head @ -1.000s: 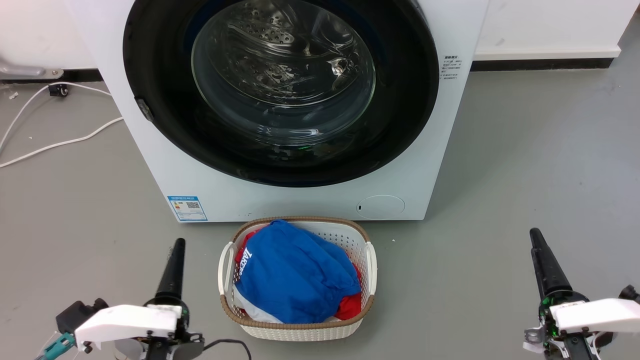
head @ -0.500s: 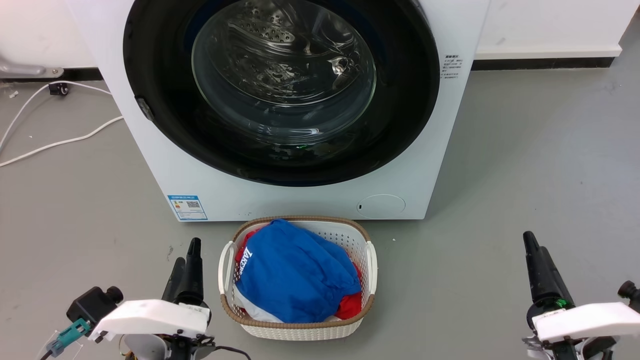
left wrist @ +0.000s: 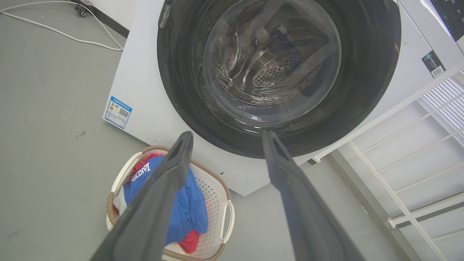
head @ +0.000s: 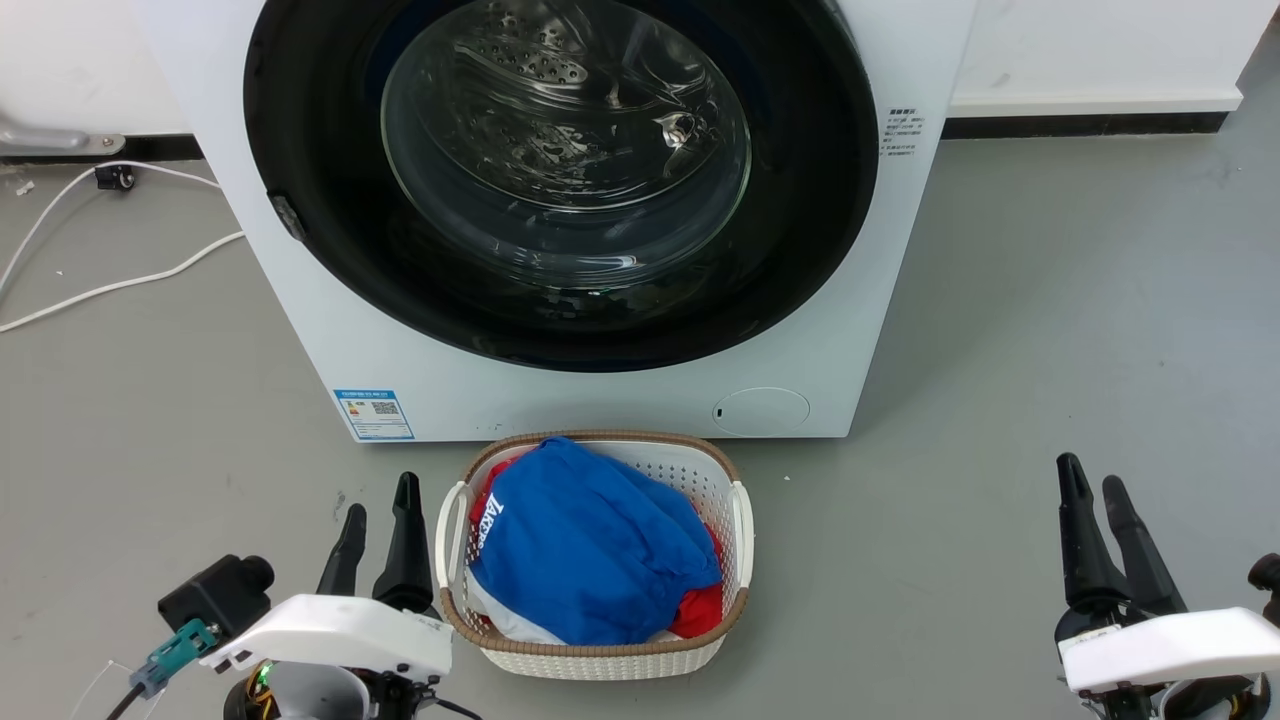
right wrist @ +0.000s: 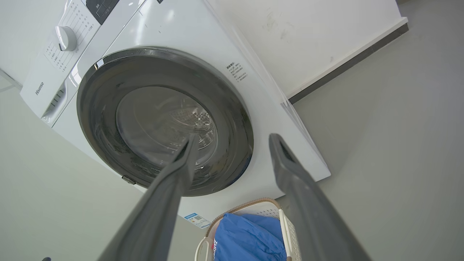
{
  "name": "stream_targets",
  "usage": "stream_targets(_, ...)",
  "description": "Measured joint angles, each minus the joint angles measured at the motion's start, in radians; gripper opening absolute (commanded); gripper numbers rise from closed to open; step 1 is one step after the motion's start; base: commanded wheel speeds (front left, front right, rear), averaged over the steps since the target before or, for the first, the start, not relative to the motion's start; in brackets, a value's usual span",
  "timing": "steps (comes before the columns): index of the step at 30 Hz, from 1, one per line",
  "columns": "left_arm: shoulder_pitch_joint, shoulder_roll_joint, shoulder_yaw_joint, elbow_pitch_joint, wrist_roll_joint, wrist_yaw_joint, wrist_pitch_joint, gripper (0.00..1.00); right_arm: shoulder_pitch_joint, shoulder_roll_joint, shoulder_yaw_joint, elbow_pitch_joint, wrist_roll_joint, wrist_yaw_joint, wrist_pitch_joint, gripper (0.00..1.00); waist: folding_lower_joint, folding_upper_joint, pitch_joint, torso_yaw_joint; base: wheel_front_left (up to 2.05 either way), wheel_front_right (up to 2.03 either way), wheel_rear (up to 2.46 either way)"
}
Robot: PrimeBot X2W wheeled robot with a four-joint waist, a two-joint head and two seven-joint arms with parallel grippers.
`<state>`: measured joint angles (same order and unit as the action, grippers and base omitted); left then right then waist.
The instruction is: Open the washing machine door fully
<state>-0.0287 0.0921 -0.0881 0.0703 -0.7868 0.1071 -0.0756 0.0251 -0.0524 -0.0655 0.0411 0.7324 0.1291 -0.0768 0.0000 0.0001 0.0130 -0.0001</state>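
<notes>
Washing machine door (head: 562,170) is shut flat against the white front of the machine, at the far side of the floor from the robot, so nothing's started yet. Both claws hang low at the near edge. The left claw (head: 382,497) is just left of the laundry basket (head: 745,520) and the right claw (head: 1090,472) is well off to the right. Each has its fingers spread fully and holds nothing. The only grab spot I can make out is a little grey tab (head: 288,217) on the left of the black rim, so my guess is it hinges on the right.

What could go wrong: the rim looks glossy and the tab is tiny, so those long fingers could easily skate off and just scrape the door. The basket, piled with a blue garment (head: 590,550), sits right in front of the machine, so a low reach from the left arm might knock it. And if the door swings right, the right arm could end up in its path and stop it short of fully open.
</notes>
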Motion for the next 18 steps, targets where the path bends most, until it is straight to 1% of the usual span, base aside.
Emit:
stream_targets(9, 0.005, 0.024, -0.044, -0.023, 0.107, 0.043, -0.029, 1.0, 0.018, 0.0, -0.003, -0.03, -0.113, 0.0, -0.029, 1.0, 0.0, 0.0, 0.0, 0.0, 0.0, 0.0, 0.0)
stream_targets(18, 0.022, 0.033, -0.076, -0.041, 0.206, 0.066, -0.053, 1.0, 0.033, 0.0, -0.004, -0.051, -0.224, 0.0, -0.054, 1.0, 0.0, 0.0, 0.0, 0.001, 0.0, 0.0, 0.0)
